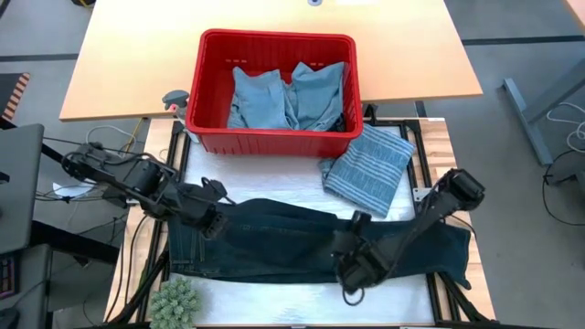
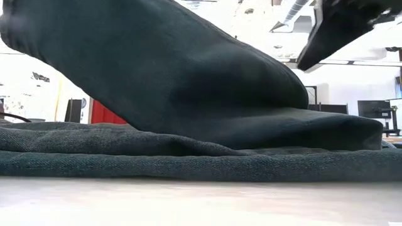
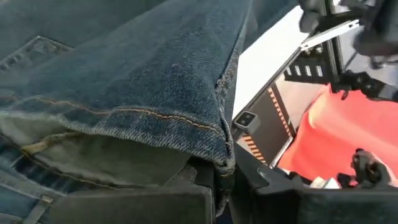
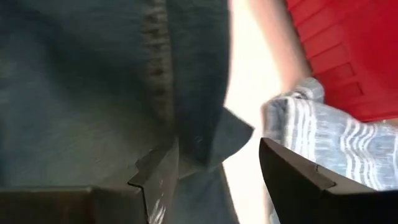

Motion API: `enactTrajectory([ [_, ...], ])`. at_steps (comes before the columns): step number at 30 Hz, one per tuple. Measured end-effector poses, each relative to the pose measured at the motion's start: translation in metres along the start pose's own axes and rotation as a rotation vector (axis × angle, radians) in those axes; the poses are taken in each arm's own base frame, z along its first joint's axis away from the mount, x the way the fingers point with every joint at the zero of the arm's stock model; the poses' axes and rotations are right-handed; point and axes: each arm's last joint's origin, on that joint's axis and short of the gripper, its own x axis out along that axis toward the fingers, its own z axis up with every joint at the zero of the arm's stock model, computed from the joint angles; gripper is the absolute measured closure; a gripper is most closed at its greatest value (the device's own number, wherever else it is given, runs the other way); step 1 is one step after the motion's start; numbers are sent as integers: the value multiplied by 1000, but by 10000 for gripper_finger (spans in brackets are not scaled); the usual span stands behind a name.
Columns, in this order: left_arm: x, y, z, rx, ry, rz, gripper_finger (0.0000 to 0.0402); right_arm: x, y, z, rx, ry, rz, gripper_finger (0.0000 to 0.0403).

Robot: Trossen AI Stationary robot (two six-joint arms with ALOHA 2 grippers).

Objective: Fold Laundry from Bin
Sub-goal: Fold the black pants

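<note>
Dark blue jeans (image 1: 302, 242), one piece of the laundry, lie spread across the white mat. My left gripper (image 1: 212, 222) is shut on them near the waist end at the left, and that part rises off the table (image 2: 157, 69). My right gripper (image 1: 352, 274) hovers open over the jeans' near right part, with a denim edge (image 4: 211, 149) between its fingers (image 4: 292, 174). The red bin (image 1: 274, 137) stands at the far side and holds light blue garments (image 1: 288, 96). A folded striped grey-blue cloth (image 1: 370, 169) lies flat beside the bin's right corner. My left gripper pinches a folded, seamed edge of the jeans (image 3: 219, 163) between its two fingers, near the waist and back pocket (image 3: 37, 53). The fingers slant down from the table's left. The held part is raised, and the rest of the jeans lies on the mat. My right gripper: I cannot tell whether its open fingers touch the denim edge between them.
A green spiky ball (image 1: 174, 302) sits at the near left corner. Black frame rails (image 1: 422, 174) run along the mat's sides. A wooden tabletop (image 1: 137, 55) lies beyond the bin. The mat shows bare (image 1: 265, 169) between the bin and the jeans.
</note>
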Motion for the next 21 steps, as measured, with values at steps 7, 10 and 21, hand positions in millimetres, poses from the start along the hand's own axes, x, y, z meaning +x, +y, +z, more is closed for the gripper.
enactTrajectory([
  [7, -26, -15, 0, 4, -67, -91, 401, 12, -2, 10, -105, 46, 69, 154],
  [10, -39, -21, 3, 9, -133, -130, 401, 14, 1, 15, -151, 28, 128, 158],
  [21, -47, -23, 4, 47, -175, -143, 401, 42, -20, 33, -186, 83, 108, 192],
])
